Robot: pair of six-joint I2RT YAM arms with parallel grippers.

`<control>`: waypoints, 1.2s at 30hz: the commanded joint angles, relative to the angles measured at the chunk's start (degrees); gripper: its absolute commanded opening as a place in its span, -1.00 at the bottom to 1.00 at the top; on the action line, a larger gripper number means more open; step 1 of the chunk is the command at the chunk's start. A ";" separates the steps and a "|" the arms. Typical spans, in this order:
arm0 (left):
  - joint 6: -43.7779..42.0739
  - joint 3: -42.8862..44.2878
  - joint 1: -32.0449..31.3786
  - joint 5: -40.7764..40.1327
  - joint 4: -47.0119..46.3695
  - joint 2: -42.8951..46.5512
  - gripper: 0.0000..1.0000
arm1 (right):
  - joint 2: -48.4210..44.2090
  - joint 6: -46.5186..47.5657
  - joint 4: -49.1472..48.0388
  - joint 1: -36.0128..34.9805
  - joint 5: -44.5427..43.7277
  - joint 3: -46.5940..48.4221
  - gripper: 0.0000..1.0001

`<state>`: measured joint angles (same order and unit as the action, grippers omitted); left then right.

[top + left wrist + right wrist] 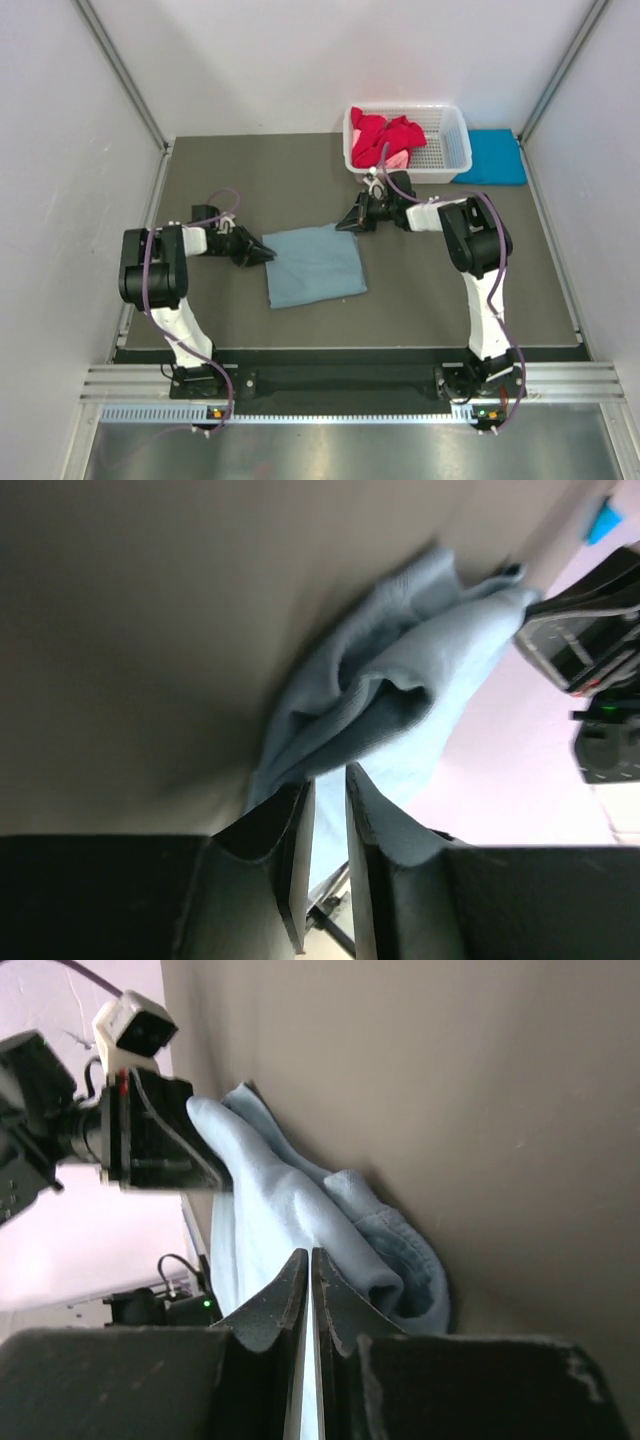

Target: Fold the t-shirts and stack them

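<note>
A dusty grey-blue t-shirt [315,265] lies folded into a rough square on the dark mat, between both arms. My left gripper [265,253] is at its far left corner and is partly open at the cloth. In the left wrist view the shirt [400,680] bunches up just beyond the parted fingertips of that gripper [330,775]. My right gripper [345,222] is at the far right corner. In the right wrist view its jaws [309,1255] are pressed nearly together on a thin edge of the shirt [270,1200]. Red and pink t-shirts [385,135] lie crumpled in a basket. A turquoise t-shirt [492,157] lies folded at the back right.
The white lattice basket [450,150] stands at the back of the mat, just behind the right gripper. White walls with metal rails close in the left, right and back sides. The arms' bases sit on the rail [340,380] at the near edge.
</note>
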<state>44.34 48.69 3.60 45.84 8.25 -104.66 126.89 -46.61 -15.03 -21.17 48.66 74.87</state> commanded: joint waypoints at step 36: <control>-0.03 -17.93 -5.00 -22.10 14.50 35.10 -0.28 | -27.82 19.26 14.12 4.82 -5.14 -29.96 -0.80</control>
<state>47.94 29.17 -1.45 33.50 14.46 -77.45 104.68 -35.90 -8.27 -18.31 47.90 44.86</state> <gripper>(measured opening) 0.353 0.094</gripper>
